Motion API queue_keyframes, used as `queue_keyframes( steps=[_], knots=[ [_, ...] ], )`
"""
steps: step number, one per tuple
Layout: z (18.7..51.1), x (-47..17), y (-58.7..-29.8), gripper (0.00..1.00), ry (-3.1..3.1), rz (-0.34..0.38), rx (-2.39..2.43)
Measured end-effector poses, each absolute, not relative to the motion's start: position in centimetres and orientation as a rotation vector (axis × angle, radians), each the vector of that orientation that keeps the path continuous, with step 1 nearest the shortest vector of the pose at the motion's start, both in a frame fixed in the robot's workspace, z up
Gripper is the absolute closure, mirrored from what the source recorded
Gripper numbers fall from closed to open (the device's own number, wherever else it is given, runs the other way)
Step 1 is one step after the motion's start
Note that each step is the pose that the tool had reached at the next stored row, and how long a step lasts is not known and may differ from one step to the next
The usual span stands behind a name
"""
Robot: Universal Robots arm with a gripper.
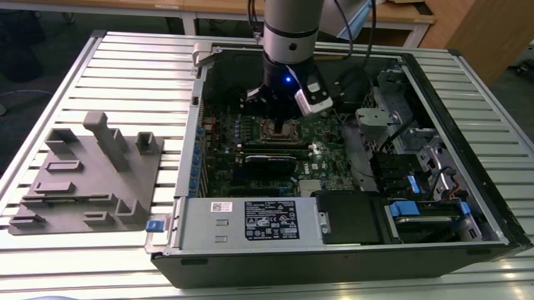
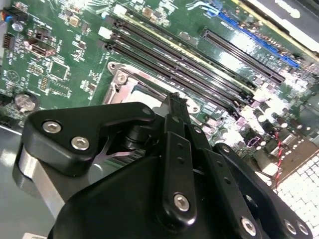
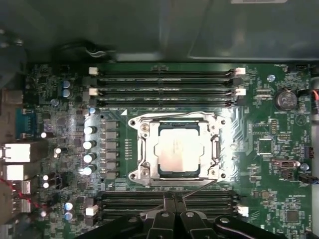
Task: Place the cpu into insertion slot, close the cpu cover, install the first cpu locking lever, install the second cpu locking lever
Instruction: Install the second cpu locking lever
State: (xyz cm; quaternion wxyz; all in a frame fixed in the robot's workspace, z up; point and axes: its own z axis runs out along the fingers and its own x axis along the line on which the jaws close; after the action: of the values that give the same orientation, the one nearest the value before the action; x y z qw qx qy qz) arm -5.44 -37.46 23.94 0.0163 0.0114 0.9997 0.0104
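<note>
The arm is reaching down into the open computer case [image 1: 467,244], which is lying on a slatted metal table [image 1: 125,69], and the gripper [image 1: 279,100] is hanging just above the motherboard [image 1: 321,140], over the near edge of the socket. In the first wrist view the gripper [image 3: 173,206] is showing its two black fingertips [image 3: 167,209] pressed together with nothing between them, their tips sitting beside the socket's edge, next to a bank of long black memory slots [image 3: 164,199]. The second wrist view gives the same: the gripper [image 2: 175,102] narrowed to a point, empty.

The cpu [image 3: 178,154] is sitting in the insertion slot [image 3: 215,130], a small flat square with a dull silver-tan top catching the light. The cpu cover [image 3: 215,152] is lying down flat around it, a thin grey metal frame whose cut-out middle is letting the chip's top show through. A thin wire locking lever [image 3: 197,186] is slanting across the near edge of the frame toward the fingertips; I cannot tell whether it is latched.

Out on the table, to the exterior view's left of the case, a grey moulded fixture [image 1: 92,175] is standing well apart.
</note>
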Motion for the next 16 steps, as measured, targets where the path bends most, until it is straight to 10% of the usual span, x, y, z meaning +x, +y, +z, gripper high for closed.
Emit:
queue_keyframes(
  steps=[16],
  knots=[
    [22.6,-7.5,-37.7,0.89,3.108,0.028,0.032]
  ],
)
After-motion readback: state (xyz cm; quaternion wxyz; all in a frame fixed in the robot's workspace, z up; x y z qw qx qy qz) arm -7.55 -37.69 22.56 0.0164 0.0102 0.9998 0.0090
